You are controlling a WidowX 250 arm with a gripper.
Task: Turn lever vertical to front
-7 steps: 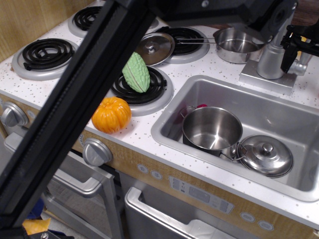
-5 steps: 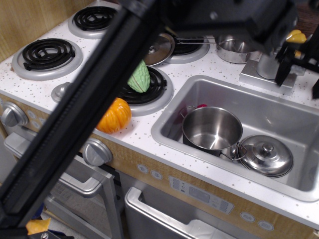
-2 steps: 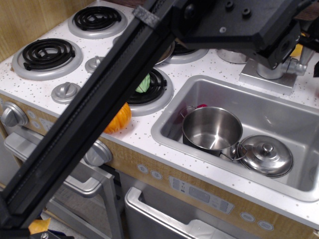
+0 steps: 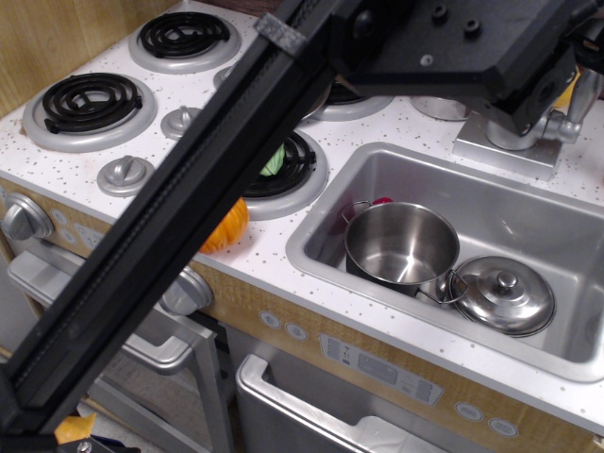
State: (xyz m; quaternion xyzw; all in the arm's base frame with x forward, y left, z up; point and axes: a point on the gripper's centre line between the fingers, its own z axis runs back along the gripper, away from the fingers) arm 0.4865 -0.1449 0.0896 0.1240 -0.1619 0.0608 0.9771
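Note:
The lever [image 4: 566, 126] is a short silver-grey stub jutting to the right from the silver tap column [image 4: 514, 132], which stands on a flat grey base [image 4: 500, 151] behind the sink. My black arm [image 4: 236, 179] crosses the view diagonally. Its wrist block [image 4: 462, 47] hangs over the tap and hides the top of the column. The fingers lie past the top right edge or behind the block, so I cannot tell how they stand. Only dark parts show in the top right corner.
A steel pot [image 4: 401, 247] and its lid [image 4: 503, 294] lie in the sink [image 4: 311, 247]. An orange pumpkin [image 4: 229, 222] and a green vegetable [image 4: 274, 160] peek from behind the arm. Coil burners [image 4: 90, 102] and round stove knobs [image 4: 125, 175] are on the left.
The arm has swung further right and down across the view. The black fingers seen beside the tap earlier have left the frame. The lever still points to the right.

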